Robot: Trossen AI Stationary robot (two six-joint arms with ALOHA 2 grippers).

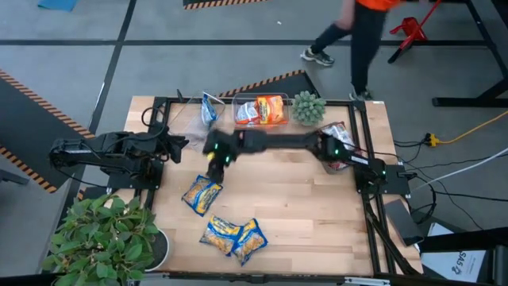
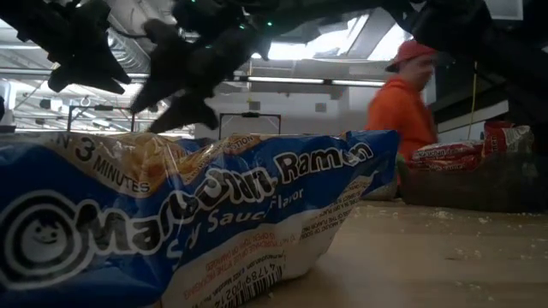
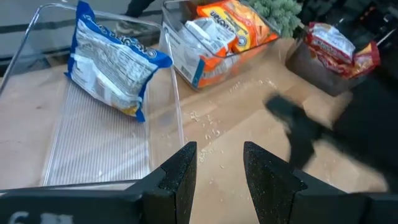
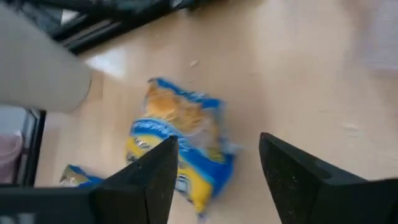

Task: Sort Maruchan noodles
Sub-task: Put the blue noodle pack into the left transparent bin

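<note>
Jaws of the right gripper (image 4: pixel 214 177) stand wide and empty just above a yellow-and-blue Maruchan packet (image 4: pixel 180 146) lying flat on the desk (image 1: pixel 317 214). Left gripper (image 3: pixel 217 171) holds its jaws narrowly parted, empty; beyond them another blue packet (image 3: pixel 115 59) leans in a clear bin (image 3: pixel 93 149).

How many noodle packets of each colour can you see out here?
Yellow-and-blue packets: 4
Orange packets: 2
Red packets: 2 that show, partly hidden by the arm
Total: 8 visible
</note>
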